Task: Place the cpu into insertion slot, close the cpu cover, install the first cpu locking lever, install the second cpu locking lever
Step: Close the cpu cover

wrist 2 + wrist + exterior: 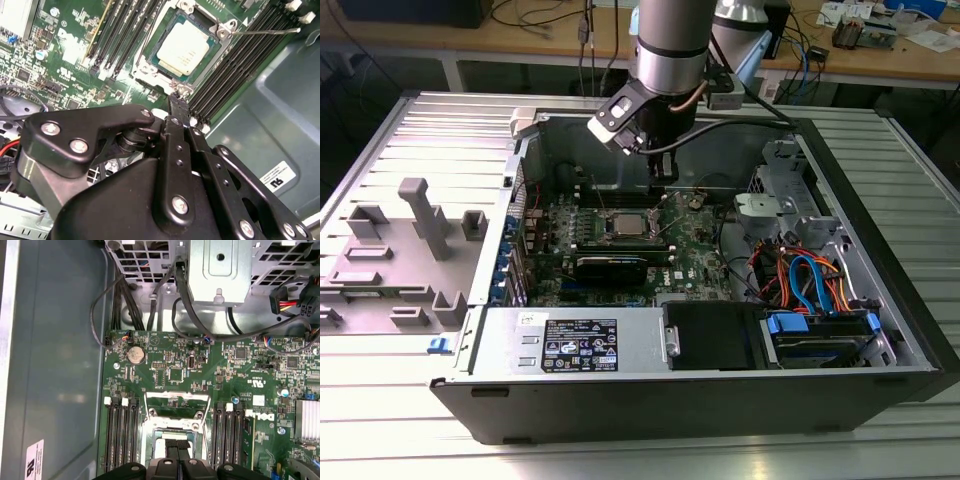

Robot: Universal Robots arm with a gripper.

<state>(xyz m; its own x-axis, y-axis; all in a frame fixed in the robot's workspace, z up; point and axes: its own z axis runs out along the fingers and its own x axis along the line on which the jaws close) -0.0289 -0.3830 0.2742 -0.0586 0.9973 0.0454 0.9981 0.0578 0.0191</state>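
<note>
1. The gripper [175, 100] has its 2 fingers pressed together with nothing between them, and their tips are just beside a corner of the socket [182, 91].
2. The chip [187, 47] lies flat in that socket on the green board [75, 55], silver top showing.
3. A thin metal lever [265, 32] sticks out from another socket corner, across the black memory slots [225, 75].
4. In the exterior view, the arm reaches down into the open computer case [700, 410].

The cpu [187, 46], a flat square chip with a dull silver-grey top, lies level in the insertion slot [150, 67] on the green board; the cpu cover [176, 399], a thin silver frame with a cut-out centre, stands tilted up off the slot; one thin locking lever [265, 32] juts out from the slot's corner.
</note>
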